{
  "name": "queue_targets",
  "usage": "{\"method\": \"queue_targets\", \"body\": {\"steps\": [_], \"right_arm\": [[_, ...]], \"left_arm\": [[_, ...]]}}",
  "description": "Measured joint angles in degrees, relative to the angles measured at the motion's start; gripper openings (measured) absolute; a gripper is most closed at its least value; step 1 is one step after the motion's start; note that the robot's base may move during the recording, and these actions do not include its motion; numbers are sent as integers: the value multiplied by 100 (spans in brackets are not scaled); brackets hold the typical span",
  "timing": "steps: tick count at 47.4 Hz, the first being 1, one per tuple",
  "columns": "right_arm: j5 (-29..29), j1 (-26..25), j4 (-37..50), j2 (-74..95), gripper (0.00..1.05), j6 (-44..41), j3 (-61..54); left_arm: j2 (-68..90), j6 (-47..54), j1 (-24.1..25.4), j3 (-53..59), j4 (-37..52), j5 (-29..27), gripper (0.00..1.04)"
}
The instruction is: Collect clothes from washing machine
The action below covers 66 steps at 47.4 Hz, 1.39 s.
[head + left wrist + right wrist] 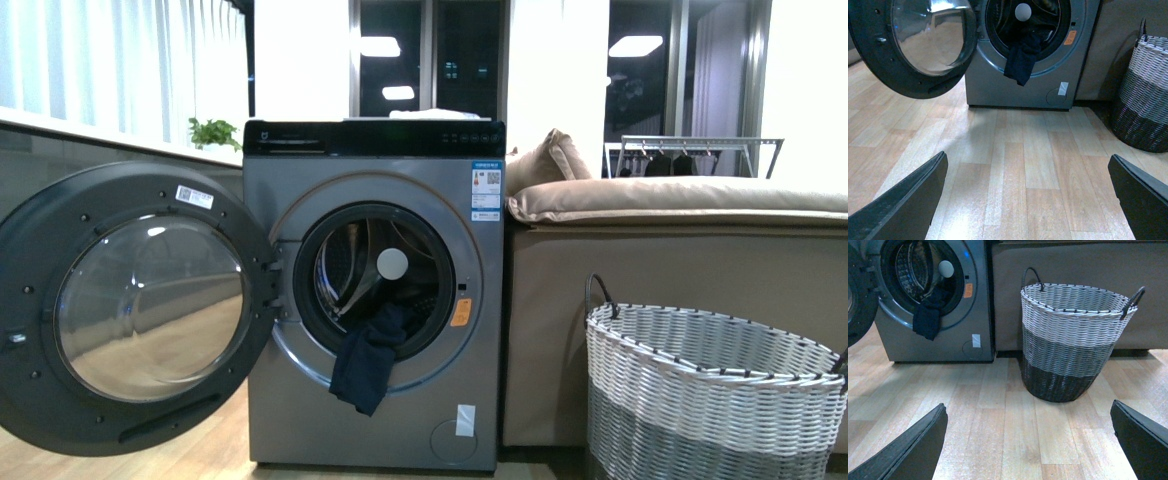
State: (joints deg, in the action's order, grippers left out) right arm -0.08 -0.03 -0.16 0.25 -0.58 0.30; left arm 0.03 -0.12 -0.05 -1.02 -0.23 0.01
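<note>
- Washer [300, 180]: smooth silver-grey body, glossy black top, round dark-rimmed porthole, perforated steel drum; door [40, 330] swung wide open.
- Blue label [487, 190] and orange sticker [461, 312] on its front; print too small to read.
- Clothes [366, 365]: dark navy, soft and limp, draped over the porthole's lower rim and hanging down the front.
- Basket [1075, 335]: woven in white, grey and dark bands, with black handles.
- Left gripper [1028, 157] and right gripper [1028, 404]: both spread wide, holding nothing.

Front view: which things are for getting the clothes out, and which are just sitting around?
For the job: clothes hanging out of the porthole; washing machine, door open; woven basket, probably for collecting them.
Just lying about: beige cushions; potted plant; drying rack behind.
</note>
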Motion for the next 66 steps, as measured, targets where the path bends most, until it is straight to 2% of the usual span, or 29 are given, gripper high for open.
{"method": "queue_targets", "body": {"steps": [66], "right_arm": [[-2,0,4,0,97,-2,2]], "left_arm": [[-9,0,0,0,0,0,98]]}}
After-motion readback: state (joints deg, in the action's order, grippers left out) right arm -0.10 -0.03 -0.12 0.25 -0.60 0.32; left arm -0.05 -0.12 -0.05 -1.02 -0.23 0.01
